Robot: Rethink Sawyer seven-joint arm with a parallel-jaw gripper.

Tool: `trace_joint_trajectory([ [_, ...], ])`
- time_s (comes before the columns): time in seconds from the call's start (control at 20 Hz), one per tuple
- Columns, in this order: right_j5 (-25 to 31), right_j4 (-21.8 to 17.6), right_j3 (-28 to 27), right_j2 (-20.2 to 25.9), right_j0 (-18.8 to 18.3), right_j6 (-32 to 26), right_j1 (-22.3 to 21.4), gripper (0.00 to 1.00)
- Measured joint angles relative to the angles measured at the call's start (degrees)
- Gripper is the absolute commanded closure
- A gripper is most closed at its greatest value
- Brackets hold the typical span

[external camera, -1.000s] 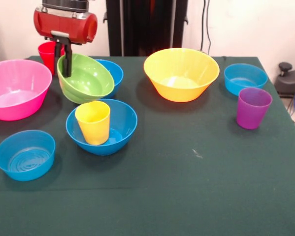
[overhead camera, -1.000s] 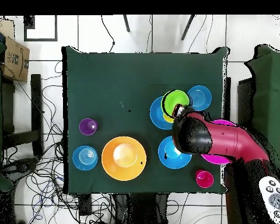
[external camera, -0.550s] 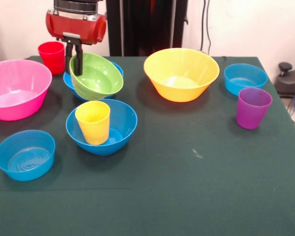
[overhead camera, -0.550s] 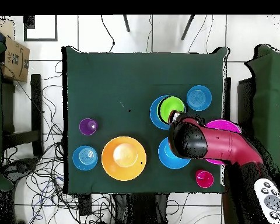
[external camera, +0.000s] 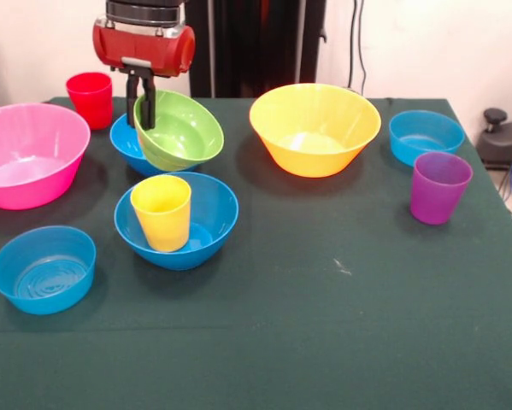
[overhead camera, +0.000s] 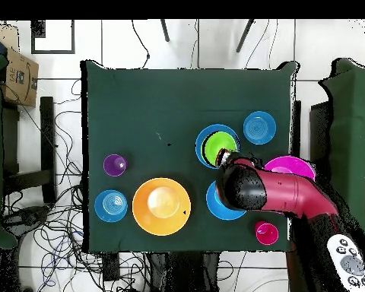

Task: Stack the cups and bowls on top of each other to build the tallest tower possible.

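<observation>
Gripper (external camera: pixel 144 101) pinching rim of small lime green plastic bowl (external camera: pixel 180 130).
You've got it tilted, held above yellow plastic cup (external camera: pixel 161 212) w/ blue bowl (external camera: pixel 206 224) beneath.

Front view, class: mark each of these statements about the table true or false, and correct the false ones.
1. The claw grips the green bowl by its rim. True.
2. The yellow cup stands in a blue bowl. True.
3. The purple cup sits inside the orange bowl. False: it stands alone on the table, beside a small light-blue bowl.
4. The green bowl rests flat on the table. False: it hangs tilted in the air.
5. The red cup is on top of the pink bowl. False: it stands on the table behind that bowl.
</observation>
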Motion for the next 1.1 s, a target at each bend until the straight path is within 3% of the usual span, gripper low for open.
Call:
trace_joint_trajectory([
  [1.1, -2.55, 0.02, -0.04, -0.01, -0.02, 0.00, 6.20, 1.00],
])
